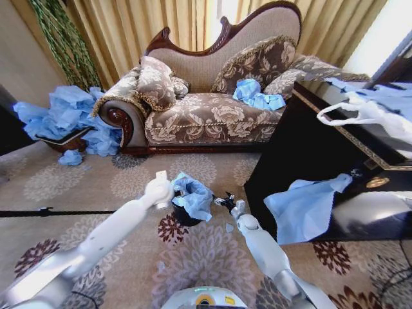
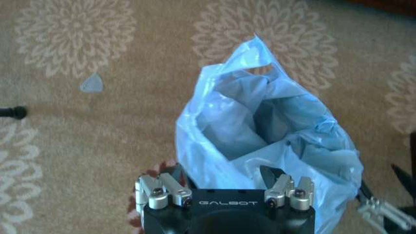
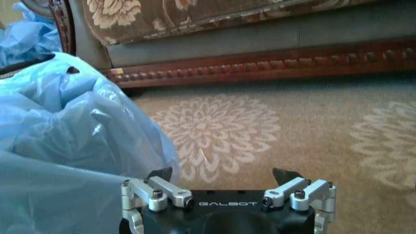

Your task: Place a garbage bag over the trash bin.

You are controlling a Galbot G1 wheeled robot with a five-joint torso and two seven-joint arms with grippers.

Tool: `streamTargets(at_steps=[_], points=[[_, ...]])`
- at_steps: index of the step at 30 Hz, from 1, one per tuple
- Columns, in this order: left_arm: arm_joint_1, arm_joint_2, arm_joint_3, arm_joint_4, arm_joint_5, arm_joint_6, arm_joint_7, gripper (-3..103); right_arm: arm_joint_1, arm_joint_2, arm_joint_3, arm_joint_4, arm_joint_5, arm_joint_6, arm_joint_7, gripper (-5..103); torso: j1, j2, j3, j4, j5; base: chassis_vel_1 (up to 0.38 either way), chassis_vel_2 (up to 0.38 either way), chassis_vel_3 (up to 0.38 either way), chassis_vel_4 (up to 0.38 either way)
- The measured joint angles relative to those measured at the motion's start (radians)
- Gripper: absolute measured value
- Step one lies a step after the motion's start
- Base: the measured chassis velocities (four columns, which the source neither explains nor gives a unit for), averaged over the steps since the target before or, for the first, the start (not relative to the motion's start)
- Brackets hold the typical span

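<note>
The trash bin (image 1: 184, 217) is a small black cylinder on the patterned carpet in front of me. The light-blue garbage bag (image 1: 194, 196) is draped over it, crumpled, with its mouth gaping upward (image 2: 260, 126). My left gripper (image 1: 161, 189) is at the bag's left side. In the left wrist view this gripper (image 2: 222, 171) is open, its fingers spread over the near edge of the film. My right gripper (image 1: 225, 201) hovers just right of the bag. It is open (image 3: 222, 173) with only carpet between its fingers, and the bag (image 3: 65, 146) billows beside it.
An ornate sofa (image 1: 212, 116) stands behind with blue bags (image 1: 257, 96) on its seat. A heap of blue bags (image 1: 64, 119) lies at far left. A black cabinet (image 1: 322, 174) at the right carries a white bag (image 1: 367, 112) and a hanging blue bag (image 1: 306, 206). A black cable (image 1: 38, 211) crosses the carpet.
</note>
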State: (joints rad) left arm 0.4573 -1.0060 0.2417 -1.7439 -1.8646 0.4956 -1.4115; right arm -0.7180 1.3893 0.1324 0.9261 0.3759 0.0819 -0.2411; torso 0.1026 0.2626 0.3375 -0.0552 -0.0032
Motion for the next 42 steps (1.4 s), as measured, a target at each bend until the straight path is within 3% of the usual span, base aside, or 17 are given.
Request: streamTargets(at_steps=[8,13,26,30,37,42], points=[[-0.089,-0.115,0.036,0.149,-0.021,-0.020,-0.057,78,0.024,-0.004,-0.012,-0.028,0.014,0.002,-0.003,100,0.000,0.000,0.000,0.0000,-0.0001,0.000,0.000,0.000,0.000],[-0.130,-0.142,0.042,0.194,-0.044,-0.026,-0.074,78,0.032,-0.008,-0.020,-0.034,0.024,0.000,-0.004,100,0.000,0.000,0.000,0.0001,-0.0002,0.000,0.000,0.000,0.000],[-0.167,-0.114,0.061,0.217,-0.112,-0.051,-0.098,79,0.036,-0.013,-0.026,-0.039,0.035,-0.003,-0.006,100,0.000,0.000,0.000,0.0002,-0.0003,0.000,0.000,0.000,0.000],[-0.180,-0.128,0.034,0.251,-0.105,-0.057,-0.090,82,0.031,-0.013,-0.024,-0.040,0.036,-0.002,-0.006,100,0.000,0.000,0.000,0.0002,-0.0004,0.000,0.000,0.000,0.000],[-0.213,-0.210,-0.007,0.333,-0.066,-0.049,-0.055,78,0.029,-0.015,-0.023,-0.038,0.033,-0.001,-0.007,100,0.000,0.000,0.000,-0.0005,-0.0001,0.000,0.000,0.000,0.000],[-0.152,-0.236,0.007,0.373,-0.006,-0.040,-0.026,78,0.034,-0.008,-0.026,-0.038,0.032,-0.002,-0.006,100,0.000,0.000,0.000,-0.0001,-0.0004,0.000,0.000,0.000,0.000]])
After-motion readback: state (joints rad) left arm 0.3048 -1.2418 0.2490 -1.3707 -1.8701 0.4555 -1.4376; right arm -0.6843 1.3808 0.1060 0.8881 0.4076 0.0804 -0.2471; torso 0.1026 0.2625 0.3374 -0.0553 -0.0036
